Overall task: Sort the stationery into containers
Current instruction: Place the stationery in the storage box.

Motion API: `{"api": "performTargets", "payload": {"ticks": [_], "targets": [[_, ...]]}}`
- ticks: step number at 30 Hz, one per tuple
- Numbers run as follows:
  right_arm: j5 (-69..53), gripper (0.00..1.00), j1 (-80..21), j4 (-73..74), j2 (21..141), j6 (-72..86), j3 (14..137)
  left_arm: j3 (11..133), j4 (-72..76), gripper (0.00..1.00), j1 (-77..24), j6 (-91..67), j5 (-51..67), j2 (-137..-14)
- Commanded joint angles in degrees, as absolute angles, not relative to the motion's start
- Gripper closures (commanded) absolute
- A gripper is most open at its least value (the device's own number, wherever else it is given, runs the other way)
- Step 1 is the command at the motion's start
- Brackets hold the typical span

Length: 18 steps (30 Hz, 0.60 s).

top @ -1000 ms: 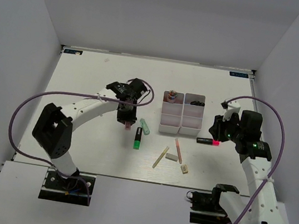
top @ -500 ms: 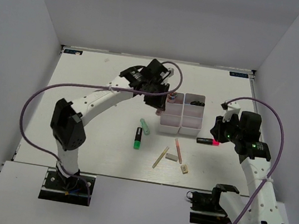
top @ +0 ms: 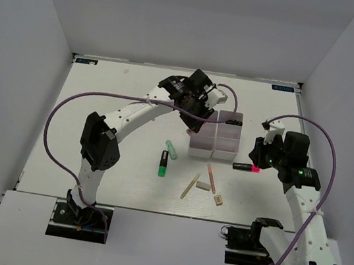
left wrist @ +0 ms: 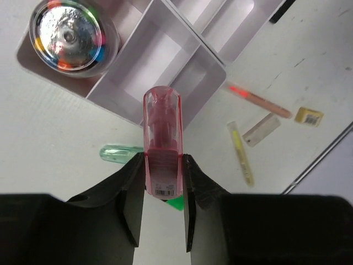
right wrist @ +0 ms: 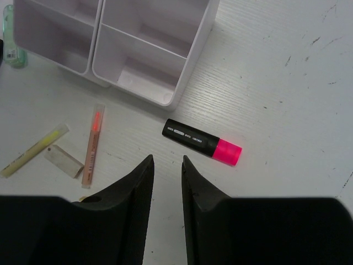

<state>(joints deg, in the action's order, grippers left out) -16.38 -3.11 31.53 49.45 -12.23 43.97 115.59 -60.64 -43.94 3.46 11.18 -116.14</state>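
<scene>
pink translucent plastic fills the middle of the left wrist view: the pink marker (left wrist: 162, 138) is clamped between the 2 fingers of the left gripper (left wrist: 161, 174). its cap end pokes out above the outer wall of the bins (left wrist: 113, 105), and its lower end shows between the fingers. it hangs over an empty compartment next to the one holding a round foil-topped pot (left wrist: 69, 36); in the top view the wrist covers that pot.

the mint-green marker (left wrist: 118, 153) lies on the table, half hidden behind the held marker. only a green tip of the black-green marker (left wrist: 175, 204) shows. the pink stick (left wrist: 259, 99), cream stick (left wrist: 241, 153), grey eraser (left wrist: 262, 130) and tan eraser (left wrist: 308, 115) lie loose nearby.

a dark shape in the far-right compartment looks like the scissors (top: 233, 121), too small to be sure.

the right gripper (right wrist: 166, 160) hangs with fingers parted and nothing between them, just short of the black-pink marker (right wrist: 201, 142), which lies on the table beside the bins.
</scene>
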Motion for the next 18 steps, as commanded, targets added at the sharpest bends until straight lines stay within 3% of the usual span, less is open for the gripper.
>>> {"api": "performTargets", "payload": {"ticks": [1, 18], "targets": [[-15.7, 0.70, -3.3, 30.1, 49.1, -12.3, 43.8, 117.7, -60.1, 1.00, -45.8, 12.1, 8.9, -114.4], [-15.2, 0.70, -3.2, 30.1, 49.7, -12.5, 43.8, 114.5, -51.2, 1.00, -52.9, 22.9, -12.7, -118.6]]}}
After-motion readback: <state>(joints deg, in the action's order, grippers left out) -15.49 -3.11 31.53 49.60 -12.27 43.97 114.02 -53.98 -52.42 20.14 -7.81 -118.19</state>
